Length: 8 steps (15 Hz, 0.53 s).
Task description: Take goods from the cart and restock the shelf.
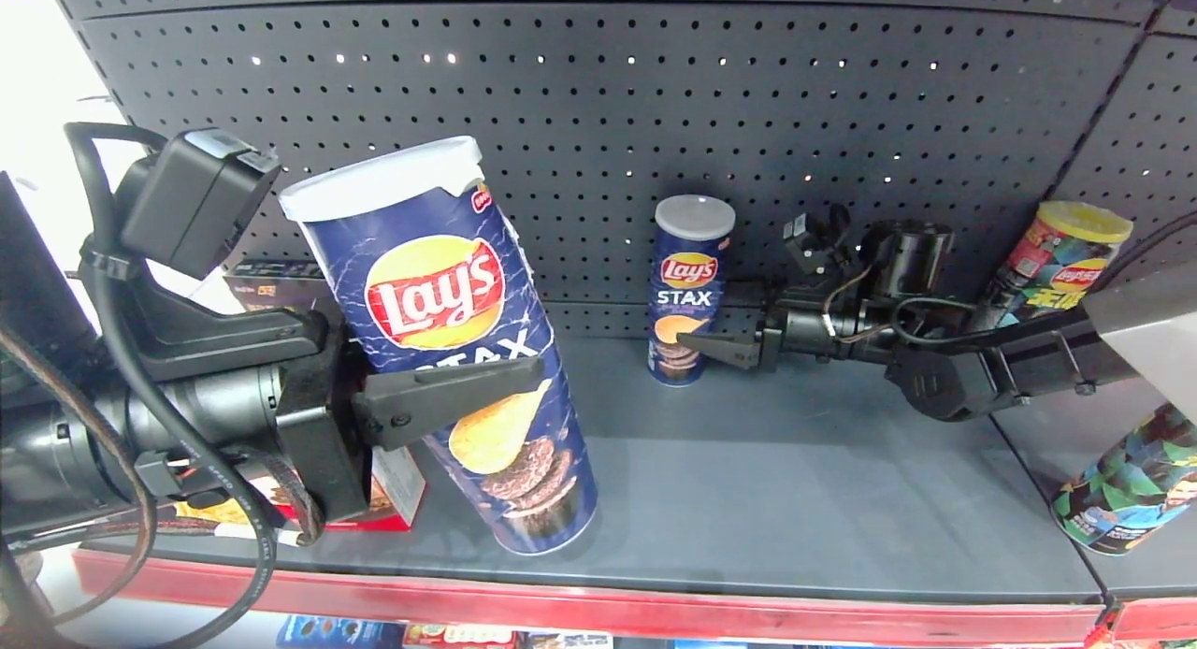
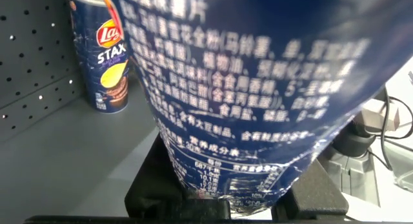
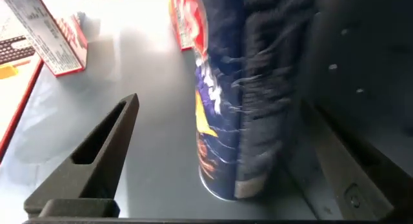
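Blue cardboard sits in the left gripper (image 1: pixel 505 387), whose fingers are clamped on the middle of a tall chip can (image 1: pixel 439 322). The can leans well off upright. Its base is below the fingers, close to the front lip of the shelf (image 1: pixel 795 499), and we cannot quite tell whether it touches the board.

The right gripper (image 1: pixel 699 342) is spread wide around a smaller can (image 1: pixel 687 294), which stands upright near the back panel (image 1: pixel 655 116). One finger is plainly apart from the can. The other is close, perhaps touching.

We judge the lean to be the main risk. If the tall can were let go as it is, it could topple and roll off the front, or fall against the red box (image 1: pixel 393 490) just beside the left gripper. If the right arm drifted sideways, a finger could knock the smaller can over.

Both cans have their lids on, so we cannot see what is inside. A yellow-lidded can (image 1: pixel 1061 256) stands beyond the right arm.
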### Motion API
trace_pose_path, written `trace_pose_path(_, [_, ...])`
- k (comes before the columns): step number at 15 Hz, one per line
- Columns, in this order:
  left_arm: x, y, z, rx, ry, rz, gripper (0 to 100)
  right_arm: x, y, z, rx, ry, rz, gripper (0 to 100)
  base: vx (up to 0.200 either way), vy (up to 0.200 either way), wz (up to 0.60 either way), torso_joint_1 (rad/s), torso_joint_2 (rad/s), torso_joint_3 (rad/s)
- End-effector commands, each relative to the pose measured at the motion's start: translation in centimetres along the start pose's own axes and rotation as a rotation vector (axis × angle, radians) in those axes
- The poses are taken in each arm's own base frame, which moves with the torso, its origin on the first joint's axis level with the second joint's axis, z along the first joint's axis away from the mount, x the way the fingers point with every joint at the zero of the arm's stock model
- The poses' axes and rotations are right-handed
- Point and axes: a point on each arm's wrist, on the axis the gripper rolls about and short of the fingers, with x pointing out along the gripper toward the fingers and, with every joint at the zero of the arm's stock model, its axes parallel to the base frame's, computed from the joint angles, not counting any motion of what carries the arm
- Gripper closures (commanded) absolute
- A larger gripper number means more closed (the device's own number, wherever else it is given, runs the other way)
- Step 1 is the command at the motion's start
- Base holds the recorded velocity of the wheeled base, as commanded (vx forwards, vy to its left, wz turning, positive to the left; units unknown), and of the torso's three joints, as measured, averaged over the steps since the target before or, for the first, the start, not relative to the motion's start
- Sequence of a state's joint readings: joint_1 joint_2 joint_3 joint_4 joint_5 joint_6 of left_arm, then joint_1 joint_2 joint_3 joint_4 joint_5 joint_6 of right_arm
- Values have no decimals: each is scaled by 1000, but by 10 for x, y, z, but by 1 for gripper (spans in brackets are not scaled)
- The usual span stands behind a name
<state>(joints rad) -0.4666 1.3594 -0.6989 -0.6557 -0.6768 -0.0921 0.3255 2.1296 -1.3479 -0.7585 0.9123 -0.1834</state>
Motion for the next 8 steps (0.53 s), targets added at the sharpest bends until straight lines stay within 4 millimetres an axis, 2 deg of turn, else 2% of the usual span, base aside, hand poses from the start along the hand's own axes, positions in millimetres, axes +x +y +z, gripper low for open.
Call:
trace_pose_path(1, [-1,-1,0,-1,-2,0,100,7,-2,-10,10,7,9,0,0,0,0,0,0,0])
trace_pose_path(4, [-1,-1,0,-2,-1,2,100,20,-1,-16,12,4,32,0,0,0,0,0,0,0])
trace_pose_path(8, [-2,-1,-2,-6,3,4,100,27,-2,-23,15,5,34,0,0,0,0,0,0,0])
